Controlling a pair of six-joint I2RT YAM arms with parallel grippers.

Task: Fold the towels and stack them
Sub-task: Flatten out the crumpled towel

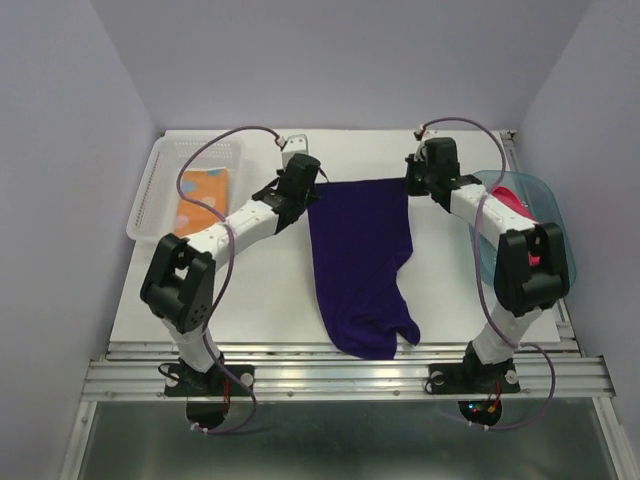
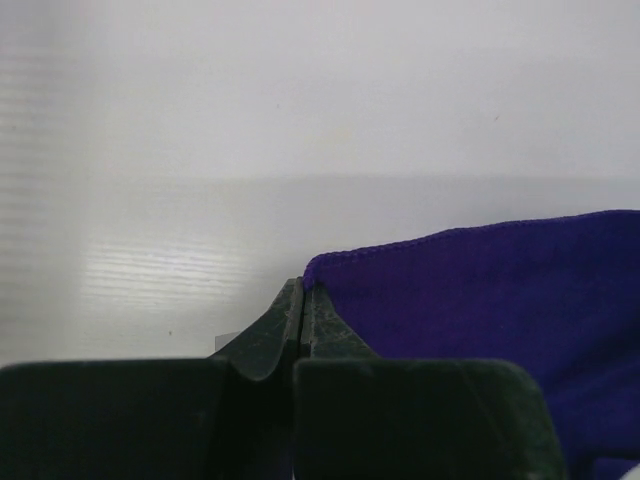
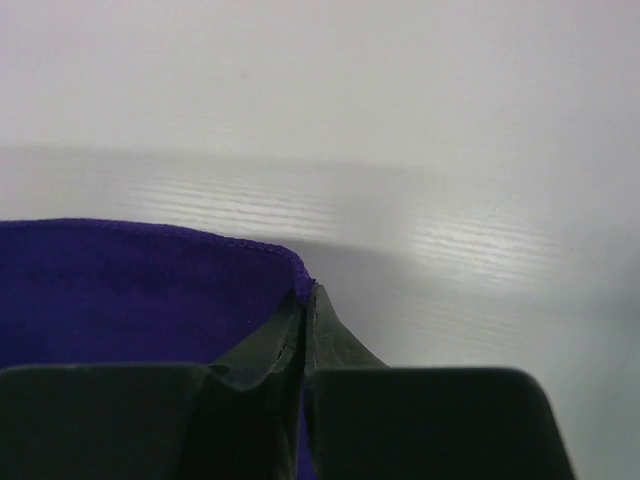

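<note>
Pinching the far left corner of the dark purple towel (image 1: 360, 260) with the left claw (image 1: 316, 186), fingers pressed fully together on the hem, with no gap showing between them in the left wrist view. Gripping the far right corner the same way with the right claw (image 1: 410, 184), jaws closed tight on the stitched edge in the right wrist view.

Holding the towel's far edge stretched between the two claws, roughly straight, over the back half of the table (image 1: 250, 300). Keeping that edge lifted off the table. Letting the rest of the cloth run toward the arm bases, spread wide near the claws, then narrowing and wrinkling, and ending in a rounded, bunched lobe at the near edge of the table, between the two bases.

Seeing the orange towel (image 1: 203, 197) with pale dots off to the left, lying flat inside the clear basket (image 1: 150, 190) at the table's far left corner, beside the left arm. Seeing the pink-red towel (image 1: 513, 198) on the right, lying in the teal tub (image 1: 556, 215), partly hidden behind the right arm. Both being well apart from the purple towel.
</note>
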